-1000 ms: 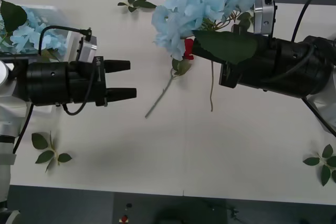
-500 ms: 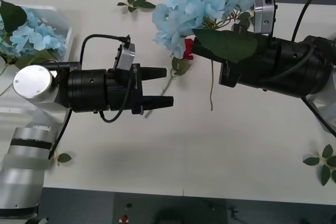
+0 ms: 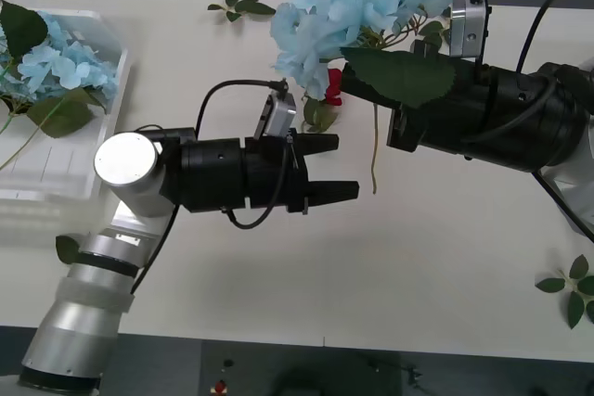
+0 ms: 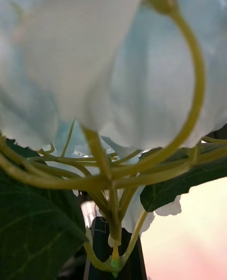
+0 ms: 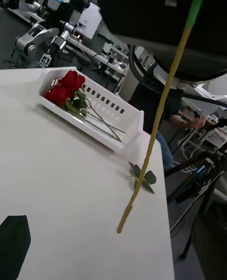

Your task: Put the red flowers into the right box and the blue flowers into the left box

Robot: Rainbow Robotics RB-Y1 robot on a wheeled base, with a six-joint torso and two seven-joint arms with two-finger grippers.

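At the far left the left box point(image 3: 97, 178) holds blue flowers point(image 3: 56, 67). The left gripper point(image 3: 339, 167) reaches level across mid-table, fingers spread and holding nothing, toward a hanging stem point(image 3: 374, 150). Above it the right gripper is raised, shut on the stem of a blue flower point(image 3: 357, 2) with a big leaf point(image 3: 399, 76). A red flower point(image 3: 333, 86) peeks beneath. The right box point(image 5: 90, 114) holds red flowers point(image 5: 66, 87).
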